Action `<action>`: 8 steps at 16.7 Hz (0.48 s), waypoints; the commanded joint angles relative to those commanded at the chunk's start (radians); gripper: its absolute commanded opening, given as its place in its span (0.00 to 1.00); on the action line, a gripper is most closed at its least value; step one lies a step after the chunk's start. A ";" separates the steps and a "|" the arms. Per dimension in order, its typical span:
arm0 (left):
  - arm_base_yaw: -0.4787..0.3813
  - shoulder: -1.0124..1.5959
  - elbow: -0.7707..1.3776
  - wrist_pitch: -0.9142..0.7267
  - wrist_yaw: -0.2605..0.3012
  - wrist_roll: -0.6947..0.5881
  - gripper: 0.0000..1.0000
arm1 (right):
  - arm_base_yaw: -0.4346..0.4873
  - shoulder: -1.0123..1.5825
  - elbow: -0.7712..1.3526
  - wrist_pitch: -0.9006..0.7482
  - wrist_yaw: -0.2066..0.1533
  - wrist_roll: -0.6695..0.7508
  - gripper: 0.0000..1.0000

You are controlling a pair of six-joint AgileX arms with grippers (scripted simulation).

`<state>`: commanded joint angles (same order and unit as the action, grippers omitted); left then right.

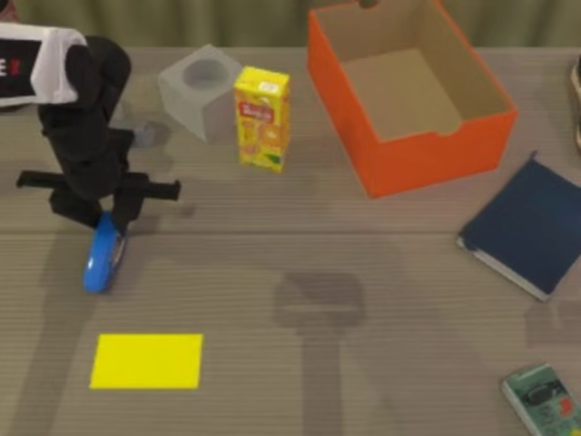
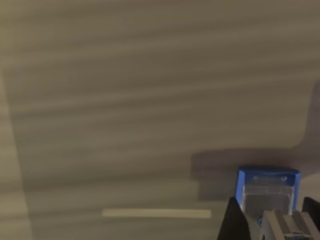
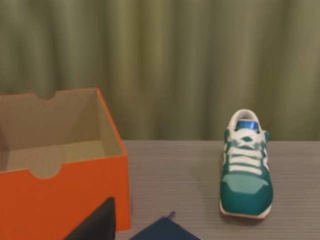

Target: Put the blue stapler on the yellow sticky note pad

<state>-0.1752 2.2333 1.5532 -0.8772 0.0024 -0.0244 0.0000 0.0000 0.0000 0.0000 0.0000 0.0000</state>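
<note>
Left gripper (image 1: 107, 221) at frame left, clamped on the stapler (image 1: 103, 254), above the yellow pad (image 1: 146, 361). Right gripper's opening impossible to tell.

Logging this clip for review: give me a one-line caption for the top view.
Left gripper holds the stapler at one end, just above the sticky pad.

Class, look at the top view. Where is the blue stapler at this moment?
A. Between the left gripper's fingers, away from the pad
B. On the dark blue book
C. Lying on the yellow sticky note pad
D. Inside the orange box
A: the blue stapler sits at the left gripper, apart from the yellow sticky note pad.
</note>
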 joint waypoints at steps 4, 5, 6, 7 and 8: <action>0.008 -0.033 0.083 -0.116 0.000 -0.003 0.00 | 0.000 0.000 0.000 0.000 0.000 0.000 1.00; 0.010 -0.047 0.112 -0.166 -0.001 -0.004 0.00 | 0.000 0.000 0.000 0.000 0.000 0.000 1.00; 0.012 -0.061 0.141 -0.217 -0.001 -0.004 0.00 | 0.000 0.000 0.000 0.000 0.000 0.000 1.00; 0.014 -0.076 0.169 -0.262 -0.001 -0.004 0.00 | 0.000 0.000 0.000 0.000 0.000 0.000 1.00; 0.016 -0.089 0.193 -0.297 -0.001 -0.004 0.00 | 0.000 0.000 0.000 0.000 0.000 0.000 1.00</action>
<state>-0.1595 2.1440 1.7462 -1.1745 0.0014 -0.0287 0.0000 0.0000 0.0000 0.0000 0.0000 0.0000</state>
